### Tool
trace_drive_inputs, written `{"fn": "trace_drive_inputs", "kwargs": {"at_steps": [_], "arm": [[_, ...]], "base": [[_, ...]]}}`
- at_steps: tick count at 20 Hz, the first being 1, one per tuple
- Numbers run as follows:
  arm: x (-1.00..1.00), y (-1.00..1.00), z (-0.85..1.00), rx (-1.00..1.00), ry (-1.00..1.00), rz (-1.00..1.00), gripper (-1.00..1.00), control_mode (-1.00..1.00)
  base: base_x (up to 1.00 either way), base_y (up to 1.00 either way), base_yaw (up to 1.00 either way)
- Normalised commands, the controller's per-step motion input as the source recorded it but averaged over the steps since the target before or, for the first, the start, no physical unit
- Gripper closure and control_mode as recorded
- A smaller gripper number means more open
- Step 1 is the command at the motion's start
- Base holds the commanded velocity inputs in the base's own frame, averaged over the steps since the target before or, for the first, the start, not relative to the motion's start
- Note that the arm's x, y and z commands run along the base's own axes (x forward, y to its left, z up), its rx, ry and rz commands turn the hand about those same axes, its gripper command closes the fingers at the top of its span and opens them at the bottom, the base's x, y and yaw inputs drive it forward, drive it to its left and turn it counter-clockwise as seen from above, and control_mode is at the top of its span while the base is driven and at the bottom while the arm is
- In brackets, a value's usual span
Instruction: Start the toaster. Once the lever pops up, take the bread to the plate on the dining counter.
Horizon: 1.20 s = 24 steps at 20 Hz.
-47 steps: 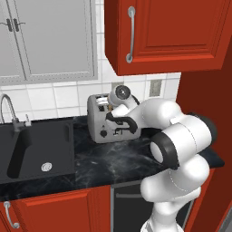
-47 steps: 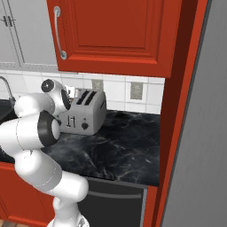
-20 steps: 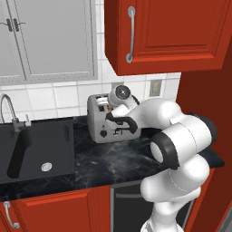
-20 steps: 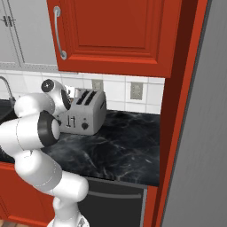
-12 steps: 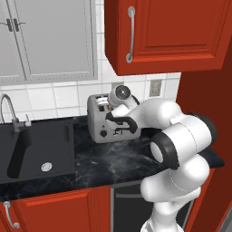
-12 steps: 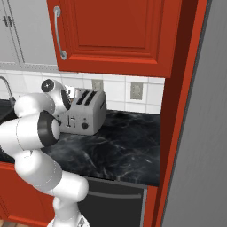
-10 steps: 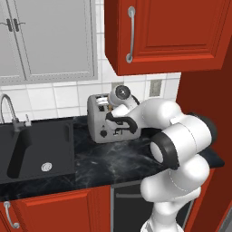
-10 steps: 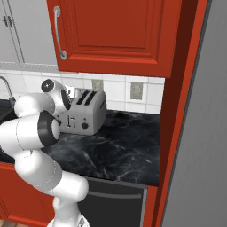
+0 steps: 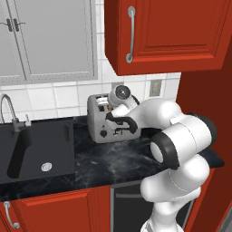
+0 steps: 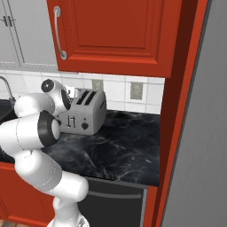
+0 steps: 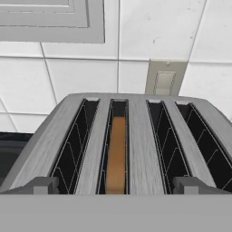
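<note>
The worktop (image 9: pixel 104 165) in front of me is glossy black stone with pale veins, set over red cabinets (image 9: pixel 59 210) and running back to a white tiled wall. On it, close to the wall, stands the toaster (image 9: pixel 100 120), silver-grey and boxy, upright, its front with dark knobs and levers facing out over the stone. From the right base view the toaster (image 10: pixel 84 116) sits toward the left of the worktop (image 10: pixel 119 142), with a broad bare stretch of marble to its right. To the toaster's left a black sink (image 9: pixel 31 147) is let into the worktop, a curved tap (image 9: pixel 9 111) rising at its back edge.
</note>
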Motion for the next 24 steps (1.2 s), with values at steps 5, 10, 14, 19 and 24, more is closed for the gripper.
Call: {"fn": "trace_drive_inputs", "kwargs": {"at_steps": [5,10,14,19,24], "arm": [[0.00,0.00,0.00,0.00,0.00,0.00,-1.00,-1.00],[0.00,0.00,0.00,0.00,0.00,0.00,-1.00,-1.00],[0.00,0.00,0.00,0.00,0.00,0.00,-1.00,-1.00],[0.00,0.00,0.00,0.00,0.00,0.00,-1.00,-1.00],[0.00,0.00,0.00,0.00,0.00,0.00,-1.00,-1.00]], "base": [[0.00,0.00,0.00],[0.00,0.00,0.00],[0.00,0.00,0.00],[0.00,0.00,0.00],[0.00,0.00,0.00]]}}
